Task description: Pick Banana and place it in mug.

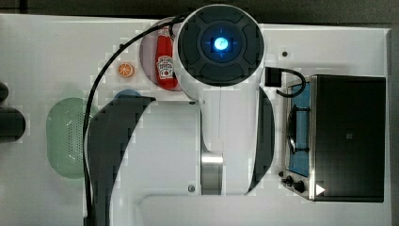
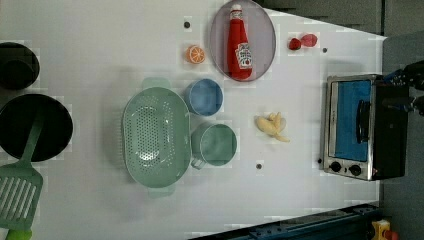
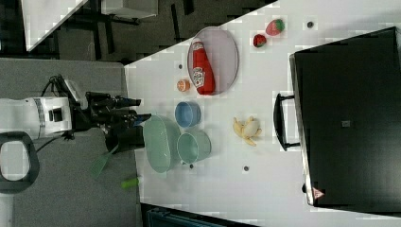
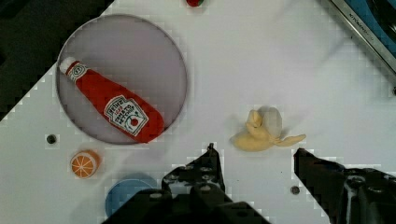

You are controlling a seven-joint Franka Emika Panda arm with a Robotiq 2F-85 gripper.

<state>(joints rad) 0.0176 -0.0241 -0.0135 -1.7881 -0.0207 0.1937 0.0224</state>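
One banana lies bare on the white table, apart from and just beyond the tips of the gripper, roughly in line with the gap. Fingers spread wide, holding nothing. In the left view the green mug stands near the banana's left, touching the colander, blue cup just above.

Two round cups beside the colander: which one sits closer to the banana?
The pale green mug. In the left view it sits nearer the banana; the blue cup sits nearer the ketchup plate.
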